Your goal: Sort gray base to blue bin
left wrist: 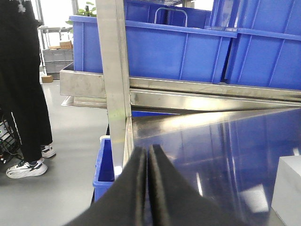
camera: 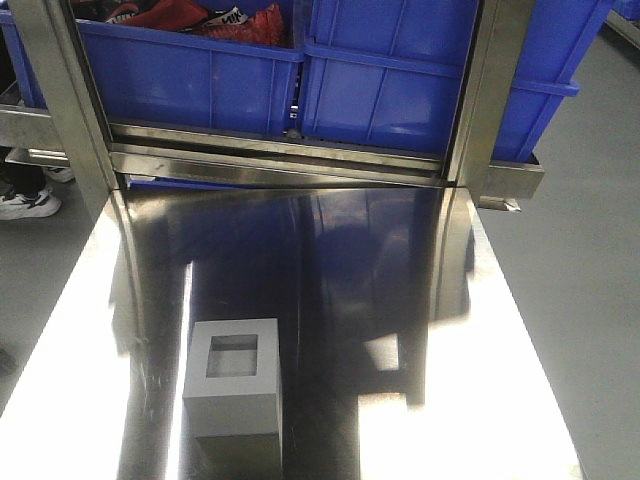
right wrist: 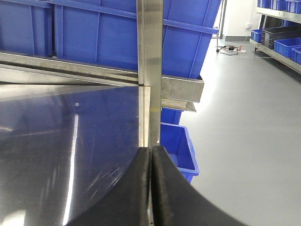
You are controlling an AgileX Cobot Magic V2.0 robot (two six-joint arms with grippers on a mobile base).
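Observation:
The gray base (camera: 232,375) stands on the steel table (camera: 420,330), near its front left, with the square recess facing up. In the left wrist view only its pale corner (left wrist: 287,188) shows at the right edge, to the right of my left gripper (left wrist: 148,149), which is shut with nothing in it. My right gripper (right wrist: 151,149) is also shut and empty, over the table's right edge. One blue bin (left wrist: 104,162) sits on the floor by the table's left side. Another blue bin (right wrist: 175,143) sits on the floor by the right side. Neither gripper appears in the front view.
Large blue tubs (camera: 390,90) fill a steel rack across the back of the table; one (camera: 180,85) holds red shoes. Upright steel posts (camera: 70,100) (camera: 490,90) stand at the table's back corners. A person in black (left wrist: 23,94) stands on the left.

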